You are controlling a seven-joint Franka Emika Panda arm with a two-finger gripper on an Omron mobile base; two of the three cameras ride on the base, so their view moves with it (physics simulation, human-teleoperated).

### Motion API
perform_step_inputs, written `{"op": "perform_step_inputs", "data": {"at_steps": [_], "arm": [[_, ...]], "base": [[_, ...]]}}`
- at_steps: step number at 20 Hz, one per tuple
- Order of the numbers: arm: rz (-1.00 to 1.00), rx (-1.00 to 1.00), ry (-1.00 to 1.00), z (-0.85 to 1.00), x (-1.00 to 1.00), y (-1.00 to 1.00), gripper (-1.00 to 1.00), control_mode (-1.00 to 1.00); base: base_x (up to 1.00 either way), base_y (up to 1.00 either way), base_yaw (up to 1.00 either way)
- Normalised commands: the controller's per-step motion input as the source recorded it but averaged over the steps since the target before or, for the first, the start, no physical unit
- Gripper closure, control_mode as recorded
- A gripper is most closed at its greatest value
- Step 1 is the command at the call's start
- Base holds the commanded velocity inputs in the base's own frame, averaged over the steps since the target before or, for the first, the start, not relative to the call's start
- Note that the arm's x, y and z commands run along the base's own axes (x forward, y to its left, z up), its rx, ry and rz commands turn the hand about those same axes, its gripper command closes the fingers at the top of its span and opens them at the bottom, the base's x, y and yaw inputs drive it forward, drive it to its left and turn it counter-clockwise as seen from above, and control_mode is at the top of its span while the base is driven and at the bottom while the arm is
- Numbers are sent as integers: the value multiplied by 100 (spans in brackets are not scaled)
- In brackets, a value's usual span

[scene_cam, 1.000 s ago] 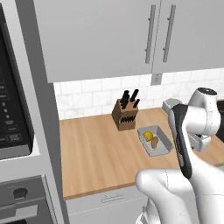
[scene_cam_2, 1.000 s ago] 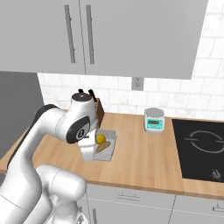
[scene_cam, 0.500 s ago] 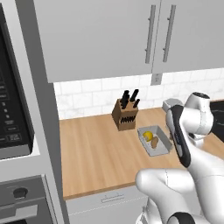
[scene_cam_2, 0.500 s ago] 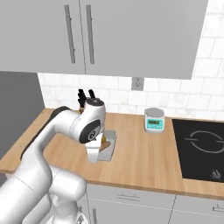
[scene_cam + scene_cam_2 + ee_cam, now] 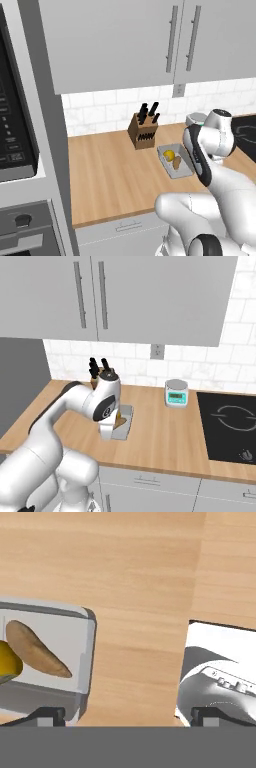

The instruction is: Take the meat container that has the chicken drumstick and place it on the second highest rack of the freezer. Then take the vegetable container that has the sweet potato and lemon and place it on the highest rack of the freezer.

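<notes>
**A:** Swinging further over the tray since a second ago, the white arm now hides more of it in the right base view, where the lemon was plain to see before. Nothing on the counter itself has shifted.

**B:** Start at the left of the hand view, then.

**A:** At the left edge sits the lemon (image 5: 7, 661), cut off by the frame, touching the sweet potato (image 5: 36, 649) that lies slantwise beside it. Both rest in the vegetable container (image 5: 82, 657), a pale grey tray in the lower left of that frame. To its right is bare wooden counter (image 5: 140, 587), and at the lower right a white and grey part of the arm (image 5: 220, 672).

**B:** And the gripper?

**A:** The gripper (image 5: 129, 716) has its fingertips (image 5: 50, 716) at the bottom edge, spread wide apart, holding nothing. One tip is over the tray's near corner, the other over the arm's side.

**B:** The left base view?

**A:** A grey oven column (image 5: 30, 150) stands at the left, the knife block (image 5: 144, 131) is at centre, and the tray lies just right of centre with the lemon beside the sweet potato, partly behind the arm.

**B:** Right base view?

**A:** The arm covers most of the tray at centre left; the scale is right of centre, a black cooktop (image 5: 232, 426) at the far right.
</notes>
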Motion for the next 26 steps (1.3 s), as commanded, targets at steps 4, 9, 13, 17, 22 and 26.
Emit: {"op": "perform_step_inputs", "data": {"at_steps": [4, 9, 13, 17, 22, 26], "arm": [[-1, 0, 3, -6, 43, 0, -100, -100], [0, 0, 0, -41, 11, 0, -100, -100], [0, 0, 0, -41, 7, 0, -100, -100], [0, 0, 0, -38, 12, 0, -100, -100], [0, 0, 0, -25, 16, 0, -100, -100], [0, 0, 0, -10, 17, 0, -100, -100]], "base": [[0, 0, 0], [0, 0, 0], [0, 0, 0], [0, 0, 0], [0, 0, 0], [0, 0, 0]]}}
